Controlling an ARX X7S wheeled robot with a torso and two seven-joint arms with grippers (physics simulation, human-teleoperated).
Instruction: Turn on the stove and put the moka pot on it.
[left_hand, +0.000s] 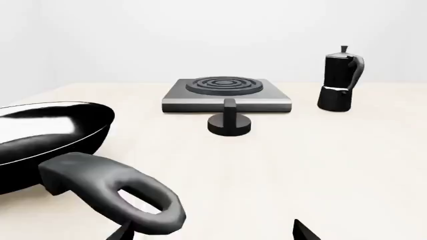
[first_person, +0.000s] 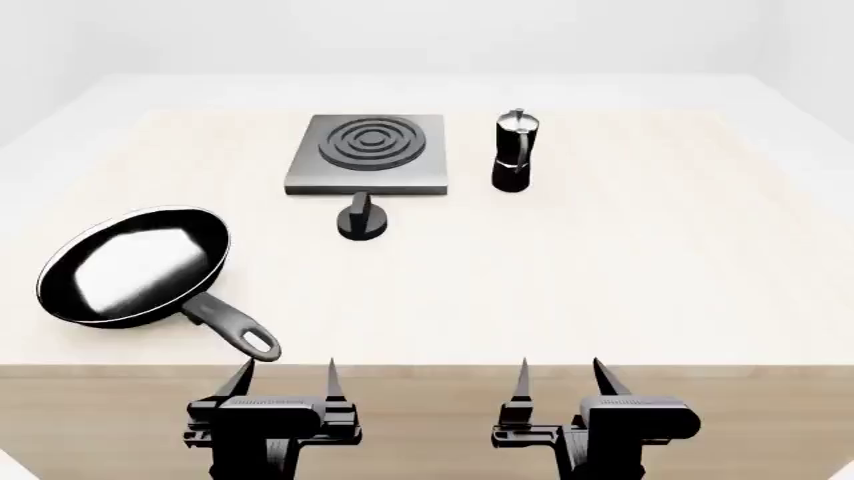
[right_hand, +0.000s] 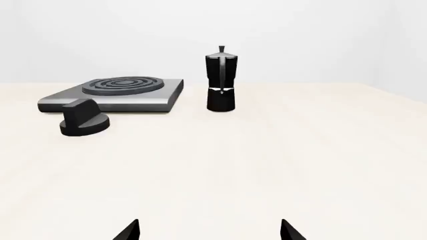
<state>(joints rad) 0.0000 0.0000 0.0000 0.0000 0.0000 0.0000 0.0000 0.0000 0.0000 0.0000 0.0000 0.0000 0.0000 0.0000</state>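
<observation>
The stove (first_person: 367, 152) is a flat grey square plate with a ring burner, at the far middle of the table. Its round black knob (first_person: 362, 218) stands just in front of it. The black moka pot (first_person: 514, 150) with a silver band stands upright right of the stove, apart from it. My left gripper (first_person: 284, 376) and right gripper (first_person: 559, 375) are both open and empty at the table's near edge, far from these things. Stove (left_hand: 227, 95), knob (left_hand: 229, 122) and pot (left_hand: 340, 80) show in the left wrist view; stove (right_hand: 113, 94), knob (right_hand: 83, 121) and pot (right_hand: 221, 80) in the right wrist view.
A black frying pan (first_person: 134, 266) lies at the near left, its handle (first_person: 234, 328) pointing toward my left gripper. In the left wrist view the handle (left_hand: 113, 192) lies close in front of the left gripper (left_hand: 212, 233). The light table (first_person: 601, 270) stretches right of it.
</observation>
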